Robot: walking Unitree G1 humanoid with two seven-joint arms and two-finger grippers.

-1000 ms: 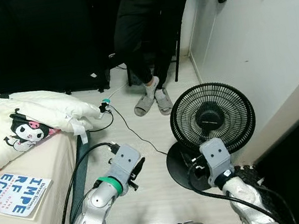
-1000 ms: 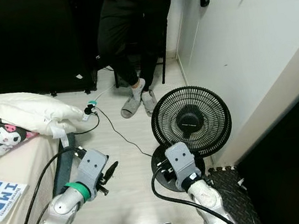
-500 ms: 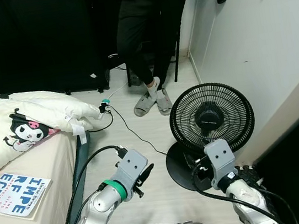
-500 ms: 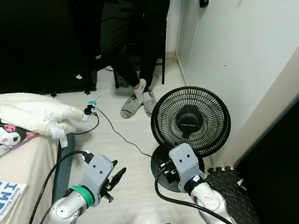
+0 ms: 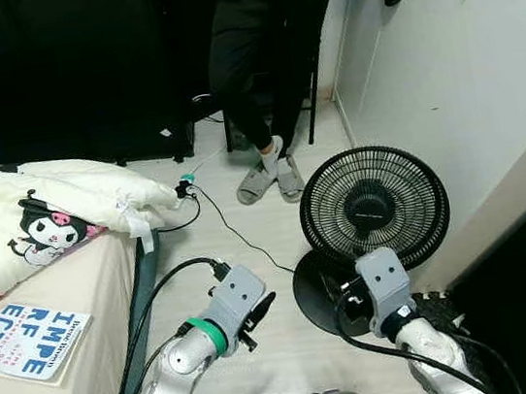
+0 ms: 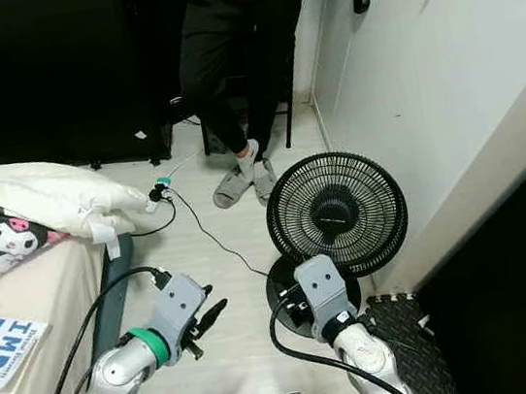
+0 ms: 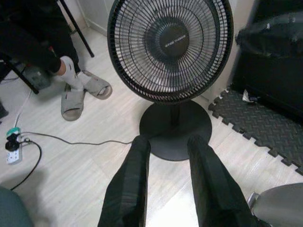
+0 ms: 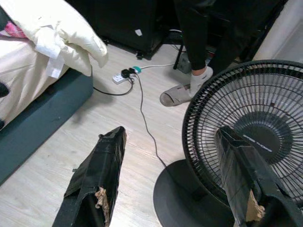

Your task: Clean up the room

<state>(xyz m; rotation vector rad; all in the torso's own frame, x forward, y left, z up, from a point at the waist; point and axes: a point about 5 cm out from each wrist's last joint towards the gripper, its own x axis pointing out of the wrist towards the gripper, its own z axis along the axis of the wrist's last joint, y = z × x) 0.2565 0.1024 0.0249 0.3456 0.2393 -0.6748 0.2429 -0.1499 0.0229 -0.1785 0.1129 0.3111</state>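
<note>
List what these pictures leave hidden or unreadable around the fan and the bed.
- Fan: the right arm's wrist block covers the front of its base in the eye views.
- Person: cut off above the waist by the top edge.
- Book on the bed: title cut off by the left edge in the right eye view.
- Power strip: too small to count its plugs in the eye views.

Pale wood floor (image 5: 265,353), white wall (image 5: 462,81), bed (image 5: 53,305) at left.

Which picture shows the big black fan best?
The left wrist view: most of the fan, its grille, pole and round base, stands beyond the left gripper and its open fingers. The eye views show it smaller, its base partly hidden. The right wrist view crops it.
</note>
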